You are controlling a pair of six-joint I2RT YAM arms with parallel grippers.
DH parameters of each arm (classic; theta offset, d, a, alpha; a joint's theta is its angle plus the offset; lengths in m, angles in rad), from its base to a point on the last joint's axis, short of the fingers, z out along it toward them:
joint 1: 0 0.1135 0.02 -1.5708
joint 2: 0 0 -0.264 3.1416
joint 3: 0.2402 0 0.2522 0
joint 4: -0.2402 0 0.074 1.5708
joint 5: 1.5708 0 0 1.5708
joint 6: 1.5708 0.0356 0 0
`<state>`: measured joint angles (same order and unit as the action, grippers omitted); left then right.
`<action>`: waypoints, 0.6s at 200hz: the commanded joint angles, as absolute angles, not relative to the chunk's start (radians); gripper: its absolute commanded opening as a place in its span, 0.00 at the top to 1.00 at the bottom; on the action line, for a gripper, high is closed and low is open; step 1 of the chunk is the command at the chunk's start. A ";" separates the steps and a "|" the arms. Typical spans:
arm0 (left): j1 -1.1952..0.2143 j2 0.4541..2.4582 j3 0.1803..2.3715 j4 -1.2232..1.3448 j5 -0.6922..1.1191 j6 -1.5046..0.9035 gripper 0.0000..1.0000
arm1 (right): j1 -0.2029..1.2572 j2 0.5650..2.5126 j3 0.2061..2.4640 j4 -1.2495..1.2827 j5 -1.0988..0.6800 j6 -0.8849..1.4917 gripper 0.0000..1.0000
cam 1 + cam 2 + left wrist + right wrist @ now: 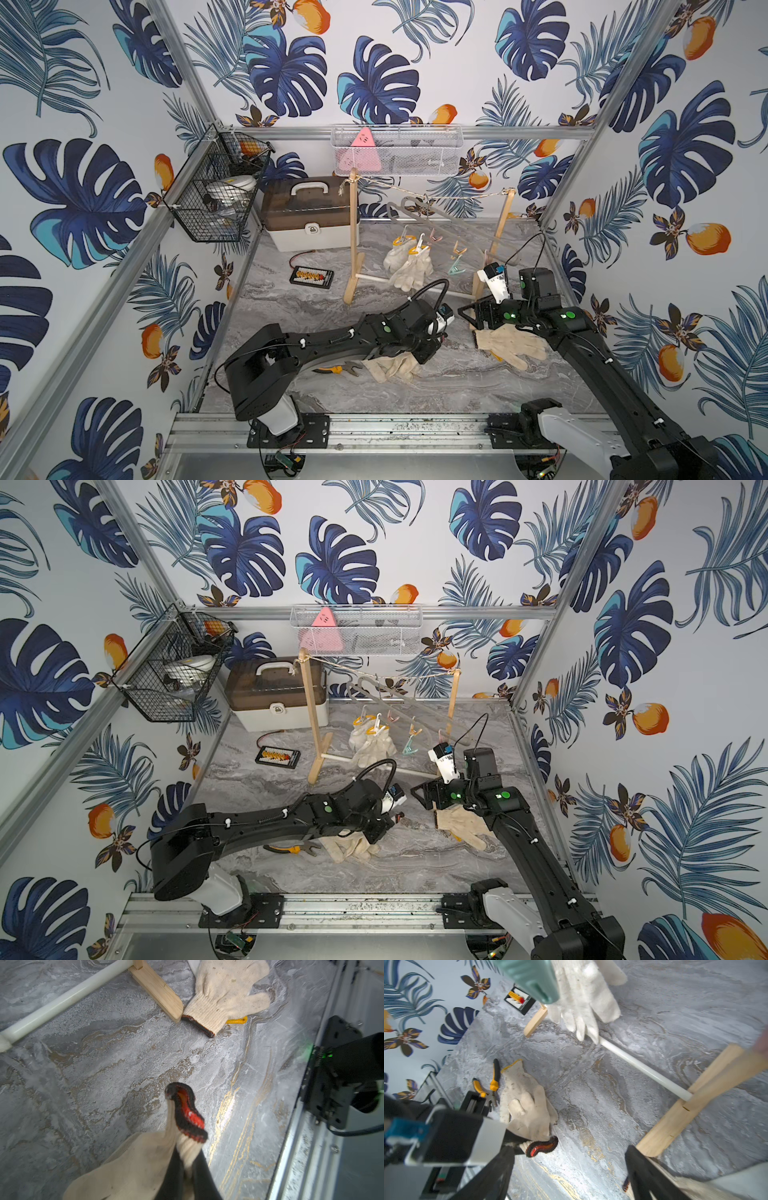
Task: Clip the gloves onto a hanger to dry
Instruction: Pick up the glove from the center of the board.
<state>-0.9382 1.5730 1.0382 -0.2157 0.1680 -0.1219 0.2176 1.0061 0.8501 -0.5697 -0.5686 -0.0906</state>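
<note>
The left end effector [188, 1157] is clenched on the ribbed cuff of a cream knitted glove [135, 1167]. The red-and-black edging pokes up past the jaws and the glove body sags behind onto the grey marble bench [104, 1064]. In both top views this glove lies at about 6 o'clock on the bench, partly under the left arm and just beside yellow-handled pliers [332, 369]. A yellow cuff edge [510, 1065] shows in the same heap, so another glove may lie with it. The right end effector [569, 1172] is released, jaws wide with nothing between them, hovering at about 4 o'clock. It is near the foot of the wooden rack [675, 1120] and beside a second glove [513, 347]. The grey hanger [391, 211] hangs from a string at 12 to 1 o'clock. Two gloves [409, 266] are already clipped on, and a teal clip [457, 269] is free beside them. The grip takes only the cuff's rim, so the knit could slip out on the lift, or the heap's other glove could drag along. The hanger would likely swing if nudged, and the rack looks light enough to shift if the right arm brushes its foot. Open bench lies between the two arms at the centre. The white cross-rod [643, 1068] bounds it toward 12 o'clock, and the metal frame rail [305, 1153] closes the 3 o'clock edge near the right arm.
</note>
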 commanded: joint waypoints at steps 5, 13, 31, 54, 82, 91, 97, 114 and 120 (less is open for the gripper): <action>-0.864 1.505 1.082 -0.278 0.429 -0.100 1.00 | 0.217 0.994 0.841 -0.505 -0.778 -0.096 0.16; -0.840 1.488 1.101 -0.302 0.475 -0.096 0.99 | 0.218 0.992 0.839 -0.483 -0.829 -0.094 0.16; -0.786 1.456 1.137 -0.341 0.558 -0.090 0.99 | 0.218 0.991 0.835 -0.427 -0.923 -0.081 0.19; -0.718 1.428 1.178 -0.382 0.664 -0.088 0.99 | 0.218 0.981 0.821 -0.326 -1.006 -0.043 0.23; -0.653 1.408 1.214 -0.368 0.805 -0.128 0.99 | 0.219 0.999 0.832 -0.235 -1.066 -0.023 0.33; -0.640 1.401 1.217 -0.347 0.838 -0.148 0.99 | 0.219 1.011 0.840 -0.211 -1.090 -0.017 0.36; -0.632 1.398 1.216 -0.330 0.859 -0.163 0.99 | 0.221 1.021 0.847 -0.195 -1.106 -0.011 0.39; -0.614 1.393 1.215 -0.286 0.908 -0.201 0.99 | 0.236 1.047 0.858 -0.163 -1.135 0.000 0.43; -0.610 1.393 1.214 -0.270 0.922 -0.214 0.99 | 0.245 1.058 0.868 -0.166 -1.135 -0.008 0.44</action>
<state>-0.6273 1.4025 1.2079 -0.3412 0.7876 -0.1505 0.2253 1.0298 0.8433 -0.2562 -1.0607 -0.0246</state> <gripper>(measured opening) 0.094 0.576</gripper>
